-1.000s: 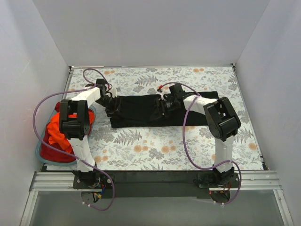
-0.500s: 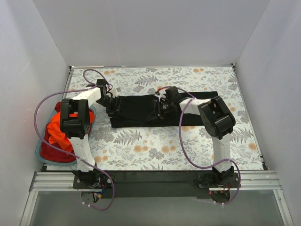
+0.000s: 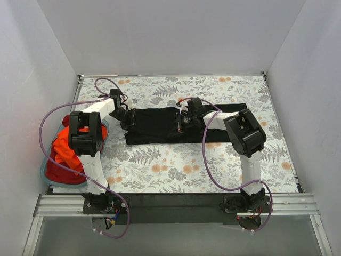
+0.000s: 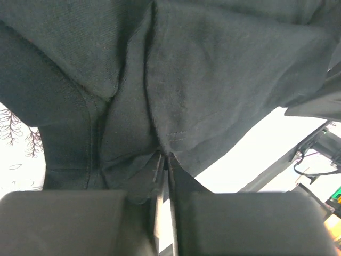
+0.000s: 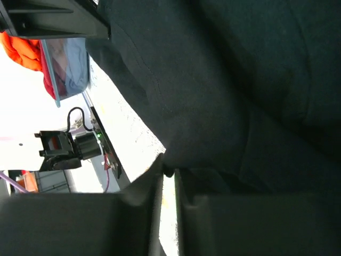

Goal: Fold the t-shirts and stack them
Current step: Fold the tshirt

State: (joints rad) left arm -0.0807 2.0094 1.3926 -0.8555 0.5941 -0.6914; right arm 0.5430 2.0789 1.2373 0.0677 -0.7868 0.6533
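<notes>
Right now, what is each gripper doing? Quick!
Left gripper: closed, pinching the black t-shirt.
Right gripper: closed, pinching the same black t-shirt.

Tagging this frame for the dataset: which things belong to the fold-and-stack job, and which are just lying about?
Job: black t-shirt, pinched by left end effector and right end effector; orange-red t-shirts, heaped at left.
Lying about: teal basket holding that heap; floral tablecloth.

No legible txt or labels (any view)
</notes>
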